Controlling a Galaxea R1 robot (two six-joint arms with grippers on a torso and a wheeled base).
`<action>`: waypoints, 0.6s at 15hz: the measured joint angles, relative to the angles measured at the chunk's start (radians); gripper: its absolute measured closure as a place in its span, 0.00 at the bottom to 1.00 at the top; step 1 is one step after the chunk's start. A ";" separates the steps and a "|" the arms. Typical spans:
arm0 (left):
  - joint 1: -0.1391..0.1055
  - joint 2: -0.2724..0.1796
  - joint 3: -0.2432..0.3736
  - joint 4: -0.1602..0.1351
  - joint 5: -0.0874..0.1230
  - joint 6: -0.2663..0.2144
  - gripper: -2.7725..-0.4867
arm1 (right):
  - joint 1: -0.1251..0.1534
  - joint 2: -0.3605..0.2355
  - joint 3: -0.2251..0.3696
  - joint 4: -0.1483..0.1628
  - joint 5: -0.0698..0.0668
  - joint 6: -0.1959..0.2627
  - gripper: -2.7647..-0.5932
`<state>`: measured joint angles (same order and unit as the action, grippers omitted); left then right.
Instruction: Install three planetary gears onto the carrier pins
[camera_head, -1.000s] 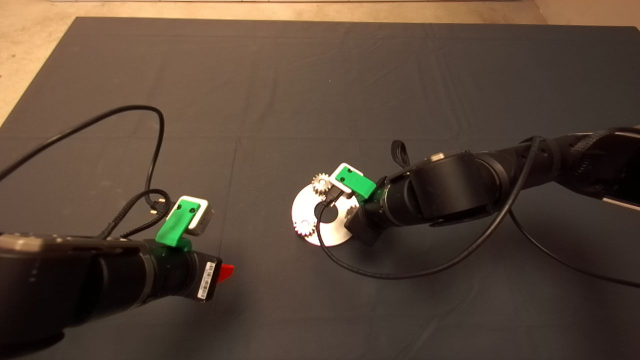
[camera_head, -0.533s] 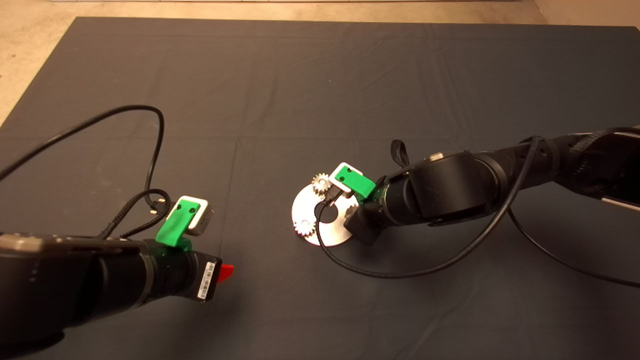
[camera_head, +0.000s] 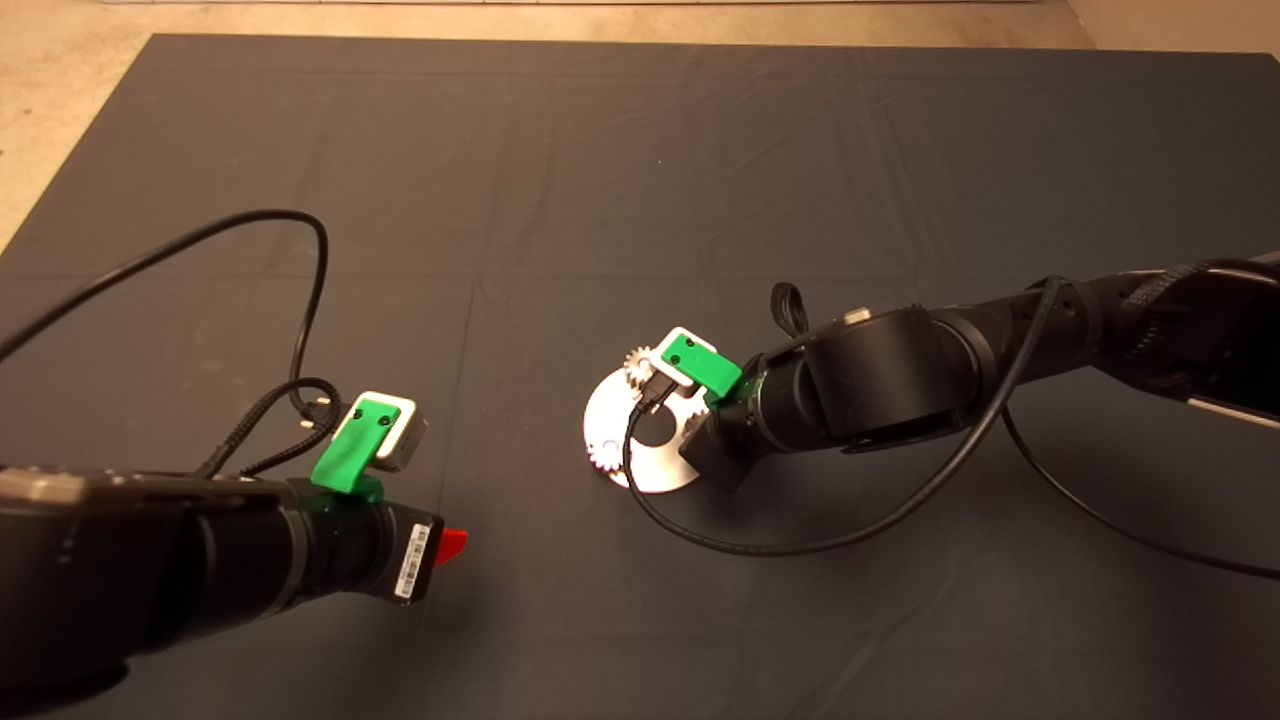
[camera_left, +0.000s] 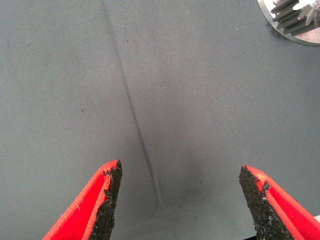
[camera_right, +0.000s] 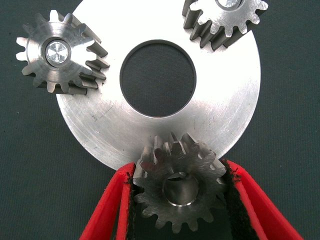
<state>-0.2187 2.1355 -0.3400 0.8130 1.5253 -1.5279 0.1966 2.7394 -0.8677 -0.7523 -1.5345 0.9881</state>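
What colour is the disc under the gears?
Brushed silver disc, best seen in the right wrist view.

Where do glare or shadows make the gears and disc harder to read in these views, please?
Head view: the disc glares white, washing out its gears, and the right gripper hides part of it. Right wrist view: evenly lit, teeth crisp; the held gear sits tilted between the fingers. Left wrist view: a soft shadow lies on the mat between the open left gripper fingers.

My dark mat (camera_head: 640, 180) filling most of the frame, creased, tan floor (camera_head: 60, 70) along upper left edge, my silver disc (camera_head: 655, 465) flat on mat right of centre
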 joint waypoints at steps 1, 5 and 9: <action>0.000 0.000 0.000 0.000 0.000 0.000 0.50 | 0.000 0.001 0.000 0.000 -0.001 0.000 0.83; 0.000 0.000 0.000 0.000 0.000 0.000 0.50 | 0.000 0.000 -0.009 -0.022 0.004 0.000 0.83; 0.000 -0.001 0.000 0.000 0.000 0.000 0.50 | 0.000 0.000 -0.009 -0.026 0.004 0.000 0.83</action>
<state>-0.2187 2.1349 -0.3400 0.8130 1.5253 -1.5274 0.1966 2.7394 -0.8766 -0.7783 -1.5306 0.9881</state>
